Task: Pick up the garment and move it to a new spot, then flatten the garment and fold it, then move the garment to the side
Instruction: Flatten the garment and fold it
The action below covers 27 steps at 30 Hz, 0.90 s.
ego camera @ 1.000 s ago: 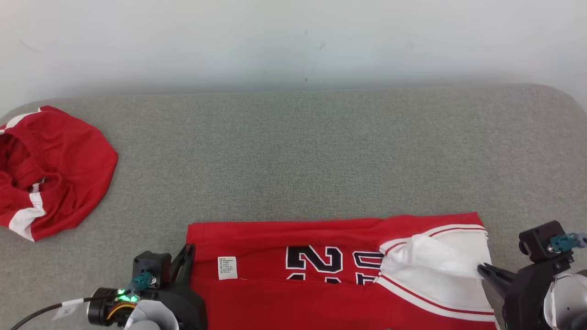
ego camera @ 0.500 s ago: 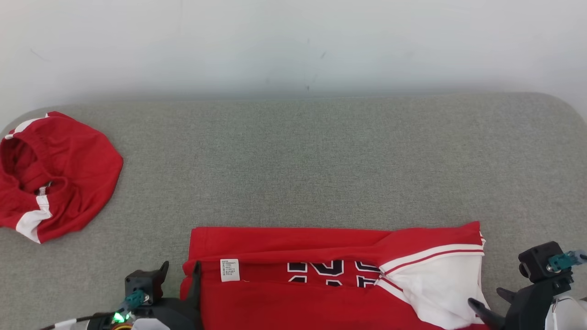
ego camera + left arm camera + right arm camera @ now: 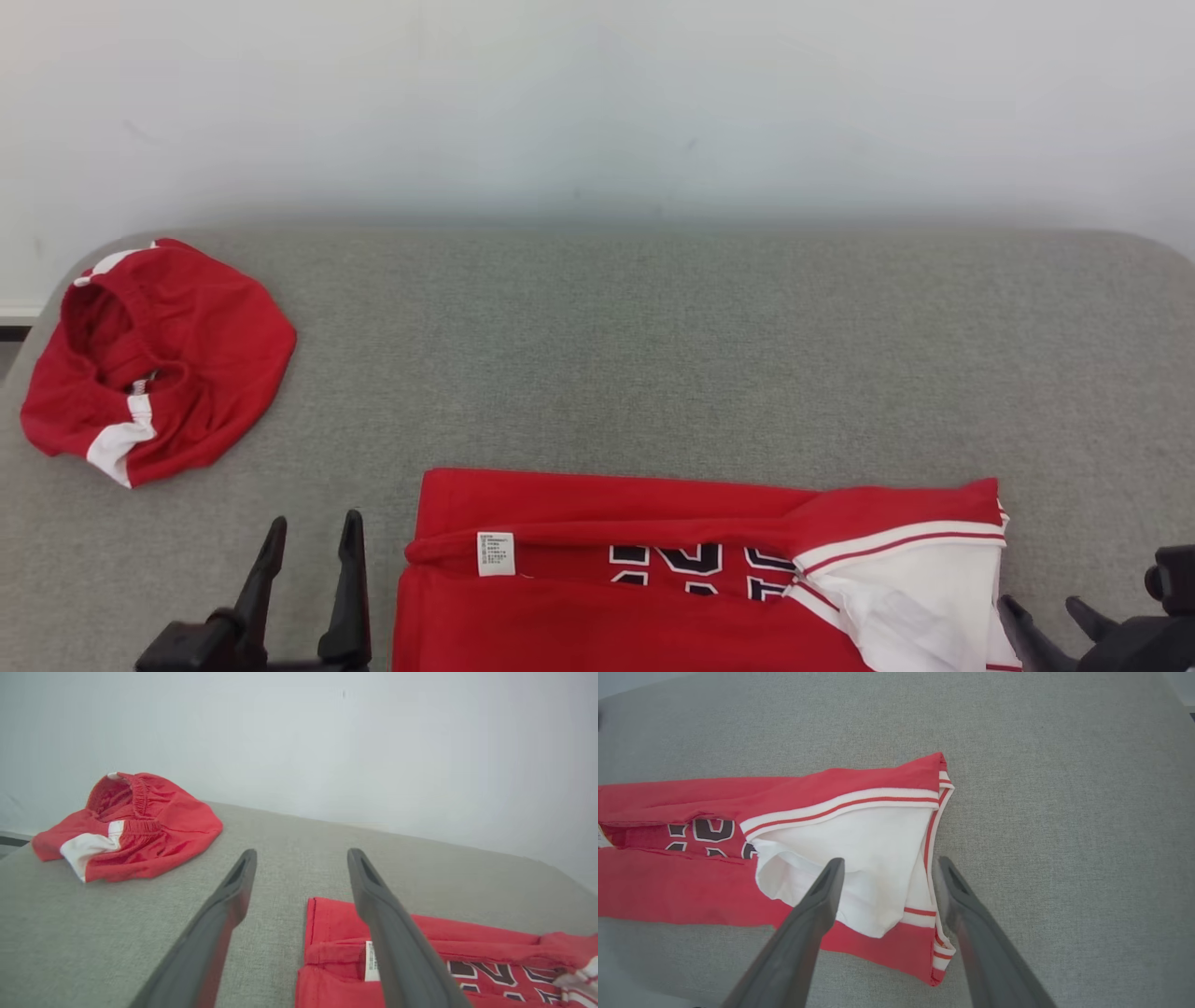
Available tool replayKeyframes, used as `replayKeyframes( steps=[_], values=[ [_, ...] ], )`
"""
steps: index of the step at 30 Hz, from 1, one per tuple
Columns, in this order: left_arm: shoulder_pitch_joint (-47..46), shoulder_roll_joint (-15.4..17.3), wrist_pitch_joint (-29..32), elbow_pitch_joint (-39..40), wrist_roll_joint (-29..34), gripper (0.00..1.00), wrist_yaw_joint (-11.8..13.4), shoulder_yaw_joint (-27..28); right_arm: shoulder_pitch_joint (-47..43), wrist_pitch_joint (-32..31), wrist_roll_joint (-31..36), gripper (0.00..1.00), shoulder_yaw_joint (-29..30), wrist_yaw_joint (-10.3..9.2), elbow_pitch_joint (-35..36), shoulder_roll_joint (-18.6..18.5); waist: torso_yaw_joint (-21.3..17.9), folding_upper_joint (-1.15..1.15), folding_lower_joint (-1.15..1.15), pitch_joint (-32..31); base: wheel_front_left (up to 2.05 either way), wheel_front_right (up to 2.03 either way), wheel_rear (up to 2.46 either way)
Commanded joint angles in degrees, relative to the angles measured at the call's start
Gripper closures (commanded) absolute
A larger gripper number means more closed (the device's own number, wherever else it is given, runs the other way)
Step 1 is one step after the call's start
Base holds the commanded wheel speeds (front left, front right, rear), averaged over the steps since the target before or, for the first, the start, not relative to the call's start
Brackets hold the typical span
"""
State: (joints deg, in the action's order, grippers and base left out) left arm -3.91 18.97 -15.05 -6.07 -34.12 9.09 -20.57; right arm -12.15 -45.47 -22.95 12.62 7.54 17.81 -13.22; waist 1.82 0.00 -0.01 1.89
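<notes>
Far to my left a red bundle [image 3: 159,359] with a white stripe lies crumpled on the grey top [image 3: 653,355]. It is well apart from my job.

Next comes my left claw [image 3: 315,520]. Its two fingers stand wide open and hold nothing. It is just beside the left end of the garment [image 3: 653,504], not touching it.

The garment is a red shirt with dark numbers. It lies close to me, at the near edge of the grey top, between my two claws. It is folded into a long band. A little label [image 3: 496,553] shows near its left end, and a white part [image 3: 915,588] shows at its right end.

My right claw [image 3: 1039,607] is at that right end. It is open too, with nothing in it. I cannot tell if it touches the cloth.

I think this shirt is light, soft and floppy. It will sag if I lift it by one spot, and the folded layers may slide apart. So I would pinch both short ends together, one claw on each, and catch all the layers at once. The white part looks loose, so I must grab it with care.
</notes>
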Motion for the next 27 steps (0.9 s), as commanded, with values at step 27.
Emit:
replayKeyframes(
  steps=[27],
  values=[
    [6.02,-1.6,0.52,6.28,5.06,0.0,-7.46,5.88,13.84,3.64,16.92,0.0,8.35,-0.12,-25.24,10.36,4.06,0.0,0.01,2.01,0.0,0.0,0.0]
  ],
)
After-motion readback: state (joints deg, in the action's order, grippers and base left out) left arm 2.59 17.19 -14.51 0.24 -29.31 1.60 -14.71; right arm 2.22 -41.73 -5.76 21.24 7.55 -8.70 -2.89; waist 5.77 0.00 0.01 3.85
